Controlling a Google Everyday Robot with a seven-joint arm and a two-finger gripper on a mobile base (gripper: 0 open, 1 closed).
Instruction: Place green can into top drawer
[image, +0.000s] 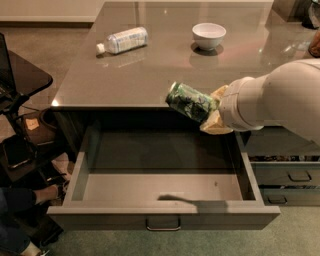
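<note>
In the camera view, the gripper (215, 110) hangs at the front edge of the grey countertop (150, 75), above the right rear part of the top drawer (100, 217). Its tan fingers (218, 93) are clamped on the green can (190, 101), one above it and one below. The can is tilted almost onto its side, its silvery end pointing up and left, held in the air clear of the drawer floor. The drawer is pulled fully out, with its metal bar handle (163, 225) at the centre of the front. A clear plastic bottle (124, 40) lies on the countertop and a white bowl (209, 35) stands to its right. Narrower grey drawers (290, 175) sit shut beneath the white arm (280, 95).
</note>
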